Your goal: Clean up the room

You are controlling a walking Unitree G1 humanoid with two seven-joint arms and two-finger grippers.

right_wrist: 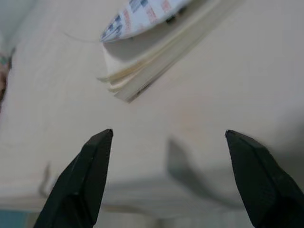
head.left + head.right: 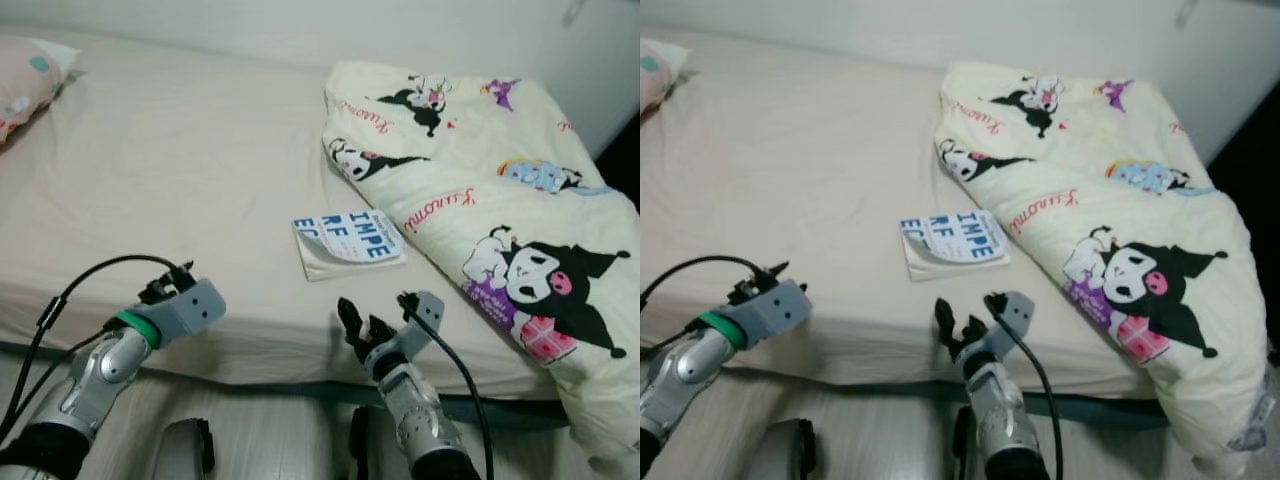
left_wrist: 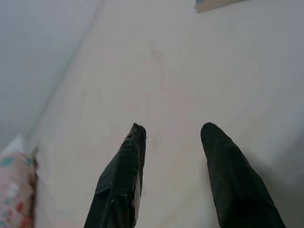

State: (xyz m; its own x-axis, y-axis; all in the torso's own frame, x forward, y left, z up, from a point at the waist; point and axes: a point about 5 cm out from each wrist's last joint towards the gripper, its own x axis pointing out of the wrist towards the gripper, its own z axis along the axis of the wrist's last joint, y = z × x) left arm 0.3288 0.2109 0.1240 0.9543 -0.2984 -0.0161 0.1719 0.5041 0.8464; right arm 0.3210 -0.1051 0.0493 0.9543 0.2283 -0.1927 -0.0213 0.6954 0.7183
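A paperback book (image 2: pixel 348 243) with a curled white and blue cover lies on the bed's cream sheet (image 2: pixel 180 170), beside a folded cartoon-print blanket (image 2: pixel 490 200). My right gripper (image 2: pixel 358 322) hovers at the bed's front edge, just short of the book (image 1: pixel 152 52), its fingers (image 1: pixel 92 175) open and empty. My left gripper (image 3: pixel 173 142) is open over bare sheet nearer the left, its wrist (image 2: pixel 175 310) raised at the mattress edge.
A pink patterned pillow (image 2: pixel 25 85) rests at the bed's far left corner. A white wall (image 2: pixel 400 30) runs behind the bed. The mattress front edge (image 2: pixel 280 370) drops to a pale floor, where my feet (image 2: pixel 185 450) stand.
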